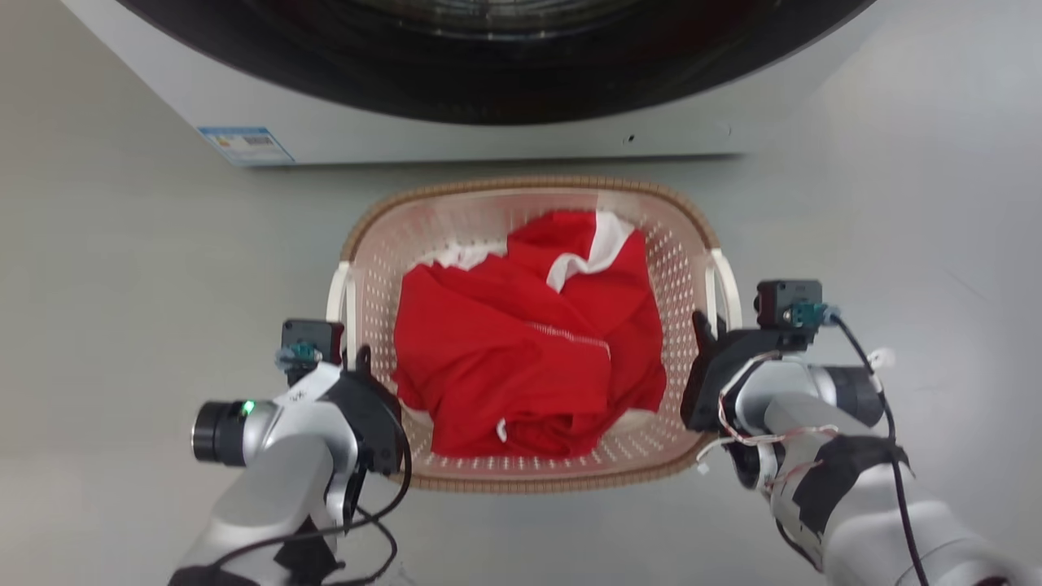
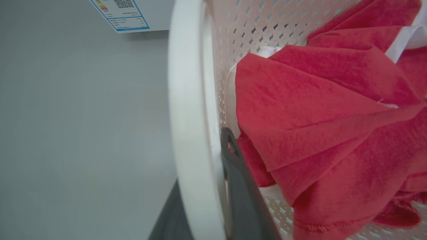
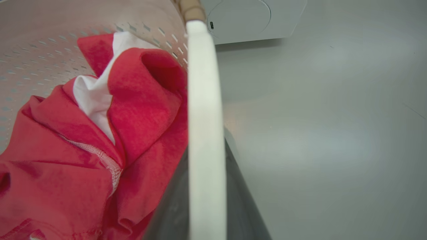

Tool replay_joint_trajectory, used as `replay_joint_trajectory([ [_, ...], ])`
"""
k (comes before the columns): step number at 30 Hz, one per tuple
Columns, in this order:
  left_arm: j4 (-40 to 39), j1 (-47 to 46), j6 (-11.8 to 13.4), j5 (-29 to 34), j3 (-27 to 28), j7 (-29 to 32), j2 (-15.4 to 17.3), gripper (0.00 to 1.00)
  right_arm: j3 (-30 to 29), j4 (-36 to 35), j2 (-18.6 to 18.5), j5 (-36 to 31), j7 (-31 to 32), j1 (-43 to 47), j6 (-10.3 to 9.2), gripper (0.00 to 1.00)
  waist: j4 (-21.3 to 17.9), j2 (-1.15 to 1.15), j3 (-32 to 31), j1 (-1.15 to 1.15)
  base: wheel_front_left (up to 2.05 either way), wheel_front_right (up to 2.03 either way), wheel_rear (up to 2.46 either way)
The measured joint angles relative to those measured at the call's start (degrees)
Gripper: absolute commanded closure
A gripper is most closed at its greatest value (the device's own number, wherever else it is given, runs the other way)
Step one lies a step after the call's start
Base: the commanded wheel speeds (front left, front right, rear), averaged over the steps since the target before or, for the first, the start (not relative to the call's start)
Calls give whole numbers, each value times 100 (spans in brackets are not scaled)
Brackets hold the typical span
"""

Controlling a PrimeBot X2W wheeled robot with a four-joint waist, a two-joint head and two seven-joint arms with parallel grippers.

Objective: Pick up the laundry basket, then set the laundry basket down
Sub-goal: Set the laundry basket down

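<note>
The laundry basket (image 1: 383, 268), cream with a brown rim, is in the middle of the head view with a red and white garment (image 1: 529, 342) inside. My left gripper (image 1: 354, 358) is shut on its left white handle (image 1: 338, 293). In the left wrist view that handle (image 2: 190, 116) runs between my fingers (image 2: 240, 186). My right gripper (image 1: 704, 325) is shut on the right white handle (image 1: 727, 285), which the right wrist view shows as a white bar (image 3: 203, 100) with a dark finger on each side. I cannot tell whether the basket rests on the floor.
The washer (image 1: 456, 138) stands just beyond the basket's far rim, its dark round door at the top and a blue-edged label (image 1: 244, 145) at its lower left corner. Grey floor (image 1: 114, 285) spreads to both sides and in front.
</note>
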Motion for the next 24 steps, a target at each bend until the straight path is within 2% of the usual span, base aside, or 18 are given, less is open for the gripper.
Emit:
replay_joint_trajectory([
  [13, -71, -1066, 93, 124, 87, -103, 20, 100, -98, 109, -103, -153, -172, -1069, 98, 100, 134, 0, 1181, -1, 0, 0, 0],
  [24, -66, -1713, 143, 253, 97, -190, 62, 100, -130, 187, -111, -232, -320, -1684, 102, 100, 218, 0, 2111, -1, 0, 0, 0],
])
